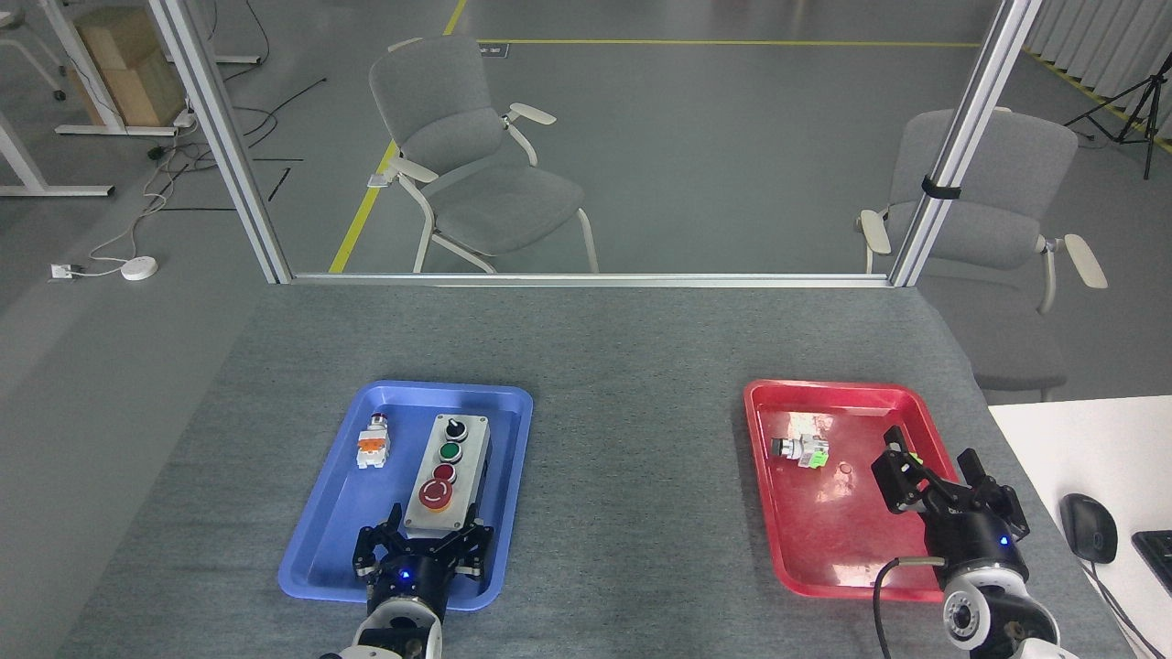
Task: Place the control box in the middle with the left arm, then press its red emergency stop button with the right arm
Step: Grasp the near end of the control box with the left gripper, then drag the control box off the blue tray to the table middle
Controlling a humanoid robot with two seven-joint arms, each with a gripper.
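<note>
The control box lies lengthwise in the blue tray, light grey lid up. Its red emergency stop button sits at the near end of the button row. My left gripper is open at the box's near end, one finger on each side of that end; I cannot tell if they touch it. Over the red tray's right side my right gripper stands open and holds nothing. The middle of the grey fabric table lies between the two trays.
A small white-and-orange switch part lies left of the box in the blue tray. A green-tipped switch part lies in the red tray. A white desk with a mouse adjoins the table's right edge.
</note>
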